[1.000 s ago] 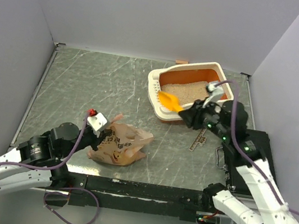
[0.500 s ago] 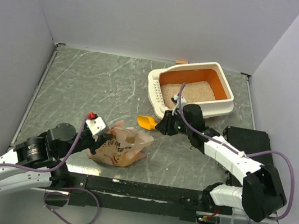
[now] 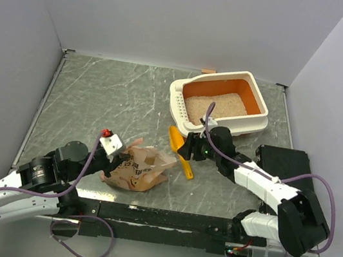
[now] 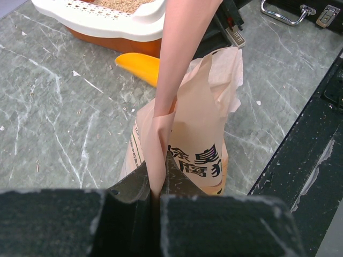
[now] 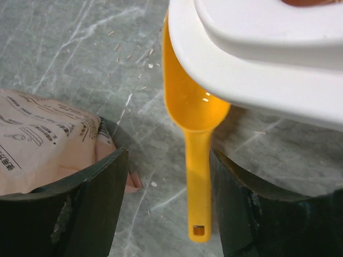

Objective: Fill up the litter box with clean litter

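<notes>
Two grippers are mine. My left gripper (image 4: 155, 187) is pinched tight on the top edge of the paper bag (image 4: 195, 144), so its jaws are almost together with only the thin paper between them. The bag is tan with dark letters on it, and it sits crumpled on the table (image 3: 98, 97) on my left side. My right gripper (image 5: 167, 198) has its jaws wide and holds nothing. The yellow scoop (image 5: 195, 115) lies flat on the table between those two fingers, and they do not touch it. Its handle points at me and its bowl end lies right by the white rim of the litter box (image 3: 177, 100). The litter box sits at the far right of the table, and the clean litter (image 3: 217, 105) lies inside on its orange floor. A flat black box (image 3: 284, 161) lies on the right, near the litter box
</notes>
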{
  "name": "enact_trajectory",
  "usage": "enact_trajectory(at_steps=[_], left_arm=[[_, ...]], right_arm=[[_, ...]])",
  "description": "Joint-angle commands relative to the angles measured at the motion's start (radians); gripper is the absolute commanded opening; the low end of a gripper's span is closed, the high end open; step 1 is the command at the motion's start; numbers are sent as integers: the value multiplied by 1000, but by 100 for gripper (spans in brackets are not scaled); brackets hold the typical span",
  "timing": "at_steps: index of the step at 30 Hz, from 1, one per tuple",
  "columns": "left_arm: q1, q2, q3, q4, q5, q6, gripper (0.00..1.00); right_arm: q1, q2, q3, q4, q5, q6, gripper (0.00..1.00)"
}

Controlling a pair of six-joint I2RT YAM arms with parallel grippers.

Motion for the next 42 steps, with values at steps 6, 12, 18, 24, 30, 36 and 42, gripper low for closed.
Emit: enact_trajectory(at_steps=[6, 12, 18, 24, 30, 36, 42], left_arm=[[0, -15, 41, 138, 21, 1, 1], [0, -15, 42, 136, 15, -1, 1], [0, -19, 42, 136, 9, -1, 1], [-2, -19, 39, 138, 4, -2, 1], [-2, -6, 39, 138, 7, -2, 1], [0, -4, 39, 139, 14, -4, 1], [0, -6, 36, 145, 27, -1, 1]], right_arm=[[-25, -229, 96, -351, 340, -43, 72], [-127, -175, 147, -455, 390, -75, 72], [-207, -42, 150, -390, 340, -67, 72], [-224, 87, 205, -295, 365, -83, 72], [-261, 185, 267, -206, 396, -110, 72], [-278, 298, 379, -169, 379, -93, 73], [-279, 401, 468, -119, 348, -115, 73]])
